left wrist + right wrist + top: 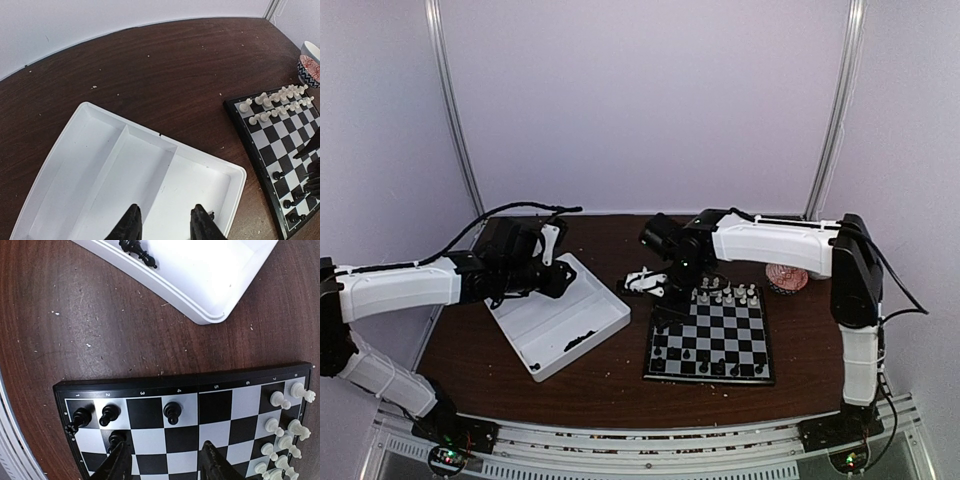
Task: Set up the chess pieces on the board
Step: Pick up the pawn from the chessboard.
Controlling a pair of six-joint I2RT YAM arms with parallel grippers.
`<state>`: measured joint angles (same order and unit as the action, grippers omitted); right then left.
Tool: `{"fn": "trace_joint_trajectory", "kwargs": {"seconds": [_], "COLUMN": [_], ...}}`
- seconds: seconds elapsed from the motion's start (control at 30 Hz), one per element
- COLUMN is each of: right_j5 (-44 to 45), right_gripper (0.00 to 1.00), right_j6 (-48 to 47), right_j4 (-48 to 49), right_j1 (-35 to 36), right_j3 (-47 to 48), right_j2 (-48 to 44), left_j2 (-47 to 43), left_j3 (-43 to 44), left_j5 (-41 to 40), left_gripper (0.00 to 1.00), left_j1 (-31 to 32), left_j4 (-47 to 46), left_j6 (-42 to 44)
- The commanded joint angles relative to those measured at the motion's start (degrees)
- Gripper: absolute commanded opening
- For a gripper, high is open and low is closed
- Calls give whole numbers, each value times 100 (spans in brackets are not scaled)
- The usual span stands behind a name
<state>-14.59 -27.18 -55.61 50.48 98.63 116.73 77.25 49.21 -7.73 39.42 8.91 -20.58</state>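
Likely light, rigid, slippery: pinch chess pieces [135, 247] in the tray [197, 315] mid-stem; left gripper [165, 227] and right gripper [167, 465] both gape empty.

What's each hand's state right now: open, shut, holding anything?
Left hand: open, empty, over the white tray.
Right hand: open, empty, over the board.

The board [200, 405] runs off the right wrist view's bottom edge, the chess pieces [134, 247] in the tray [200, 310] get clipped at its top, and in the left wrist view the patterned bowl [310, 62] is sliced by the right edge.
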Motion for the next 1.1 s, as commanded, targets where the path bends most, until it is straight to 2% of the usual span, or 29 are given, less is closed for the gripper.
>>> {"fn": "trace_joint_trajectory", "kwargs": {"seconds": [0.0, 0.23, 0.33, 0.83, 1.07], "right_j5": [263, 249, 210, 62, 64], "right_gripper": [45, 37, 30, 23, 11], "right_j6": [45, 88, 81, 142, 202], "right_j4": [-274, -396, -418, -487, -468], "right_j1": [76, 108, 105, 107, 107], "right_j3": [372, 605, 621, 798, 832], "right_j2": [328, 631, 703, 1051, 1080], "left_j2": [-154, -143, -119, -123, -66], "left_j3": [-95, -105, -105, -157, -184], "left_j5": [-34, -62, -64, -63, -24], "left_gripper": [34, 34, 34, 35, 35], "left_j1": [-20, -22, -22, -22, -22], "left_j4": [-398, -413, -416, -398, -459], "left_j6": [-109, -88, -91, -109, -113]}}
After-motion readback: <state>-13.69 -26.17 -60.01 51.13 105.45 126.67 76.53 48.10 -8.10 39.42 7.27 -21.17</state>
